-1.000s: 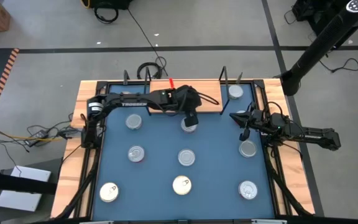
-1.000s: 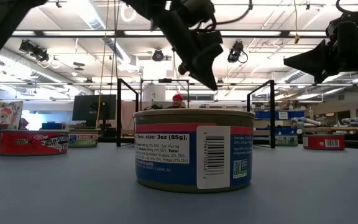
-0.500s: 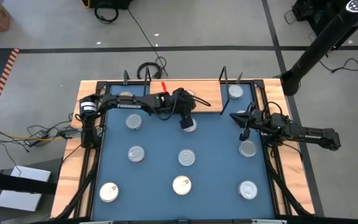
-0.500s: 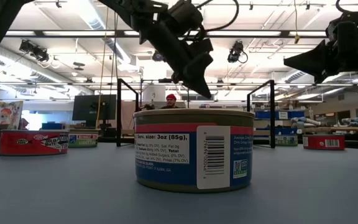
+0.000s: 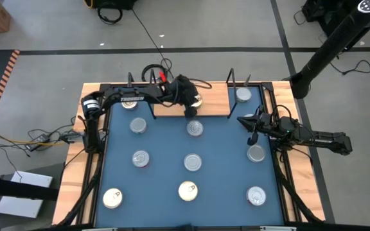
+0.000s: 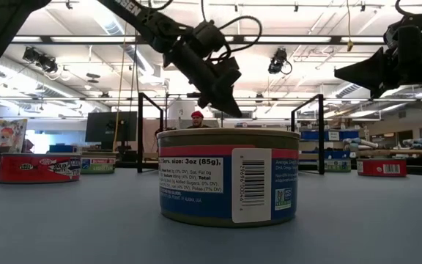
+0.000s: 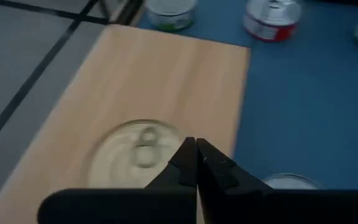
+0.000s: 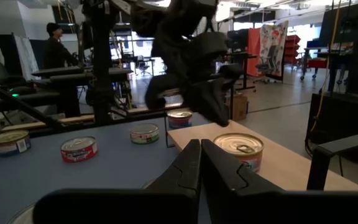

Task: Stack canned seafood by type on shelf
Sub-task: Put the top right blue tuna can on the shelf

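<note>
My left gripper (image 5: 189, 111) is shut and empty, hovering over the near edge of the light-wood shelf (image 5: 211, 99), just beside a gold-topped can (image 7: 135, 155) that stands flat on the board (image 7: 166, 81). In the low view this gripper (image 6: 222, 110) hangs high above the table. My right gripper (image 5: 248, 122) waits shut at the table's right side, pointing left toward the shelf (image 8: 278, 162) and the same can (image 8: 238, 146). Several other tins stand on the blue table, the nearest to the shelf a silver-topped one (image 5: 196, 128).
Black wire frames (image 5: 231, 90) stand at the shelf's ends. One can (image 5: 243, 95) sits beyond the right frame, another (image 5: 256, 153) below my right gripper. A blue-and-red labelled can (image 6: 229, 176) stands near the table's near edge. People show in the room behind.
My left gripper has drawn back from above the silver-topped can on the blue table toward the far edge and now hangs over the shelf's near edge by the gold can. No can has moved. My right arm has kept still.
</note>
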Available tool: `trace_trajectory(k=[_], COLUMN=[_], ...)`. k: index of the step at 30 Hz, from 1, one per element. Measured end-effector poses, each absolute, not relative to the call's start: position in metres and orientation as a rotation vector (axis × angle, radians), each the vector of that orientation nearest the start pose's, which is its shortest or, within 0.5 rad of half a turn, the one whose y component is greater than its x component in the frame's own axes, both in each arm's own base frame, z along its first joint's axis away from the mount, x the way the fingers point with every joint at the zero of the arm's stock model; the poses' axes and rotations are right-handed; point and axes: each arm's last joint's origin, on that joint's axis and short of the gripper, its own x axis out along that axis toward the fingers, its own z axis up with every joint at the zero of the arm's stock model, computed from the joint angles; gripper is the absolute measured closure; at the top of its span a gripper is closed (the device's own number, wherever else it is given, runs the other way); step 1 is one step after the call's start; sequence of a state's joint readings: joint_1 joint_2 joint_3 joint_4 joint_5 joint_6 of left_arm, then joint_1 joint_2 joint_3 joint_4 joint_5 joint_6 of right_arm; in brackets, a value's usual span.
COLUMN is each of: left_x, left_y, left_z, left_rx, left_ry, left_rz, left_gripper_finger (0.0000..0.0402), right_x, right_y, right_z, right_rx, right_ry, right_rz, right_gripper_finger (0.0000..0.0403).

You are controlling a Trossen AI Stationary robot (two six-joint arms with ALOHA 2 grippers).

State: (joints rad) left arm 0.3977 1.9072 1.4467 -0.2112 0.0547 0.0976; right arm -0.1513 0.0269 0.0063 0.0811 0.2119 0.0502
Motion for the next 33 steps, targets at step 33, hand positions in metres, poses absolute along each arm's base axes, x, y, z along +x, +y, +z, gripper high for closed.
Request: trace_trajectory(k=[33], left_x=[0.366], left_y=[0.227], left_z=[0.212], left_rx=[-0.08], left_ry=[0.777], left_rz=[0.264], left_gripper_finger=[0.0401], right_x=[0.096], right_y=[-0.021], right_z=[0.171], right_rx=[0.051], right_ry=[-0.07], right_rz=[-0.363], right_gripper_finger=[0.038])
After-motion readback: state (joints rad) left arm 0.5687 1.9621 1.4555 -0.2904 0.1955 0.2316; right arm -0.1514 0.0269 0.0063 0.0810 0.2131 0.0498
